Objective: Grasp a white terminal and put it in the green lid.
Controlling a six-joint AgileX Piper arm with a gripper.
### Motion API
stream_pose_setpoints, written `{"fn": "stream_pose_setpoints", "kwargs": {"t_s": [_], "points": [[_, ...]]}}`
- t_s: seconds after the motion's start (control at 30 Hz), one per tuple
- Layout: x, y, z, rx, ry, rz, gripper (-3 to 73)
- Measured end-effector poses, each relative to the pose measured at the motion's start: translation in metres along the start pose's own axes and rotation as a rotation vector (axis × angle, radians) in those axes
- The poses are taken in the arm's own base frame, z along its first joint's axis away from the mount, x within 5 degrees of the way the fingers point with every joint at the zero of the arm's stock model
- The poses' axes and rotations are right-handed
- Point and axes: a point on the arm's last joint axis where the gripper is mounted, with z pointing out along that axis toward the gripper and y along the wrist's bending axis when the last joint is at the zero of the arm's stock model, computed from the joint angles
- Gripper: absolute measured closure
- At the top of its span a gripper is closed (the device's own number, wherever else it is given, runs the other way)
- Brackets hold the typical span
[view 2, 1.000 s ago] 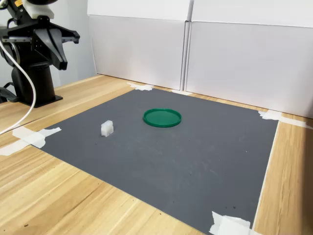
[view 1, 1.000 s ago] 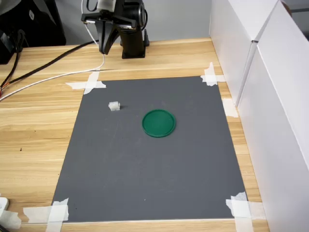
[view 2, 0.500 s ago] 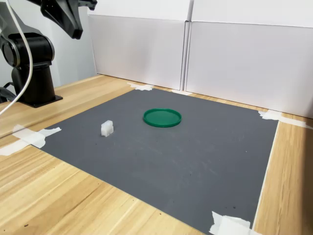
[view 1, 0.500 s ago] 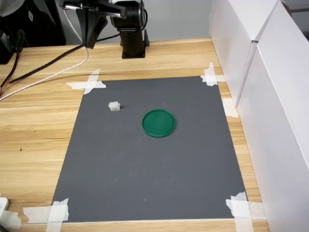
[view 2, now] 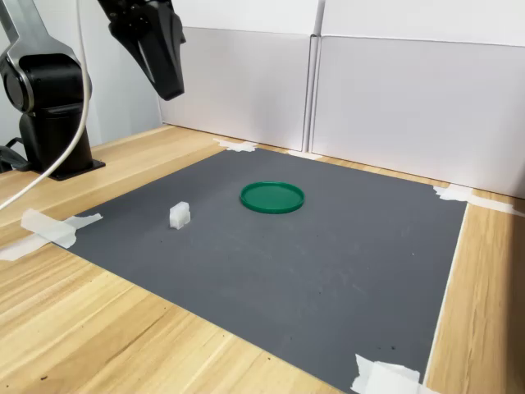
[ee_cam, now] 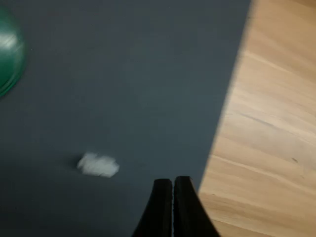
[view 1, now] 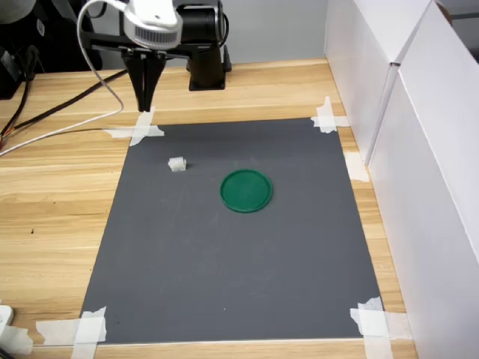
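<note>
No writing; gripper (ee_cam: 173, 183) closed, empty.

A mat (view 1: 239, 254) lies on the bench (view 1: 52, 217), taped at its corners. On the mat, the terminal (view 1: 177, 164) sits to the first exterior view's left of the lid (view 1: 246, 191), near it but apart. The end effector (view 1: 146, 101) hangs above the mat's far-left corner, well behind the terminal. Panels (view 2: 328, 90) stand along the bench's edge, behind the lid in the second exterior view.

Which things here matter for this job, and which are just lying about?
Job: small whitish ridged plastic terminal; flat round dark-green plastic lid; black gripper, jaws shut.
Lying about: grey mat; white tape pieces; white cable.
</note>
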Motion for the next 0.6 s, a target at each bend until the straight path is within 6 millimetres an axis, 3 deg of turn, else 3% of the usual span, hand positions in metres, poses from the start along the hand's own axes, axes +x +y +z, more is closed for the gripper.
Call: {"fn": "stream_pose_setpoints", "kwargs": {"t_s": [0.23,0.6], "points": [[-0.002,0.010,0.012,-0.199,0.100,-0.209,71.1],[0.001,0.007,0.039,-0.270,0.141,-0.357,71.1]]}}
